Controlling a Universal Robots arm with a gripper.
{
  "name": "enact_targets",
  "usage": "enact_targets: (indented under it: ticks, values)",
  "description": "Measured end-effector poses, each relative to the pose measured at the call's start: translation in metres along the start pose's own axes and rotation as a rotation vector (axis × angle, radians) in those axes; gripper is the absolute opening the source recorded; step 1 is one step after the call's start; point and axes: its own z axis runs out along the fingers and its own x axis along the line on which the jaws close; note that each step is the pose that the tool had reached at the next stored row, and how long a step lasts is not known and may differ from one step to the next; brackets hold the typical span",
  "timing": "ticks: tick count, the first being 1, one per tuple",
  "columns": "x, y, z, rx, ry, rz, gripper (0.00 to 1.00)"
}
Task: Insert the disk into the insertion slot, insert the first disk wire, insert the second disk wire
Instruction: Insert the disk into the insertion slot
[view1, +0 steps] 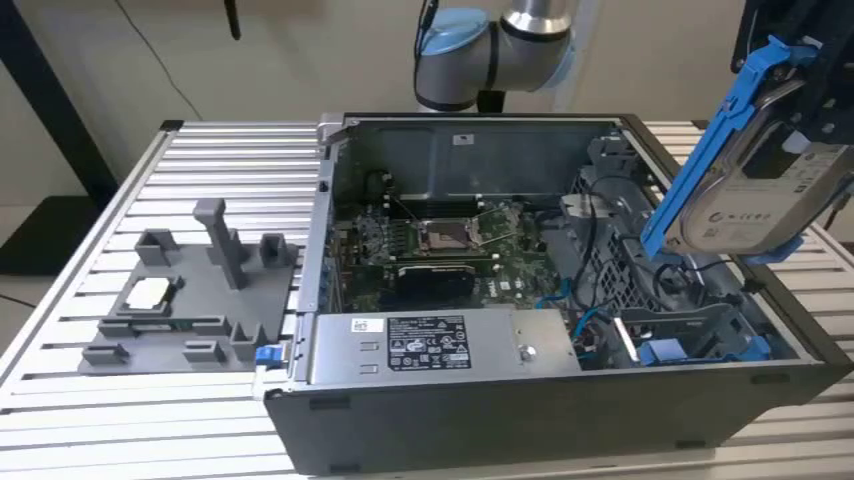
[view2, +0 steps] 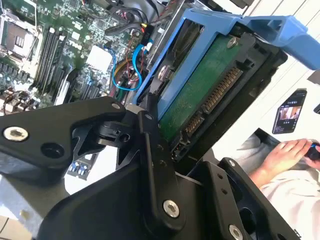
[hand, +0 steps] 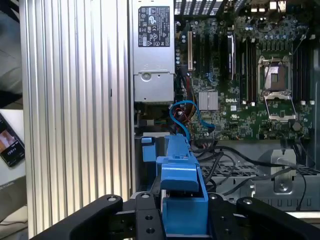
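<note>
- Disk (view1: 761, 190), clipped in its blue carrier, hangs in the air at the exterior view's right, above the right end of the open computer case (view1: 534, 420). It is tilted steeply, and we see its white label in that view.
- We see the gripper (hand: 182, 222) clamped on it. The black fingers (view2: 150, 145) press on either side of the carrier, and the disk's green circuit board faces the second wrist view.
- Below the disk, at the case's near right corner, we find the insertion slot (view1: 687, 322) in the dark cage. The disk is clear of it and not yet in.
- Blue wires (view1: 583, 315) curl loose just left of the cage, near the motherboard (view1: 441, 235).
- A silver power-supply box (view1: 441, 345) sits along the case's near wall.
- A grey fixture (view1: 187, 290) rests on the slatted desk (view1: 227, 160), left of the case.
- In the second wrist view we make out a person's hand (view2: 287, 150) past the desk.
</note>
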Motion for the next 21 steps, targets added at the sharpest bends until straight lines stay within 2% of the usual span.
enact_targets:
  ticks: [5, 11, 21]
  values:
    - [0.0001, -0.0001, 0.0021, 0.0000, -0.0001, 0.001, 0.33]
    - [0.0003, -0.0007, 0.0084, 0.0000, -0.0001, 0.001, 0.33]
    - [0.0034, -0.0018, 0.0251, 0.0000, 0.0000, 0.001, 0.33]
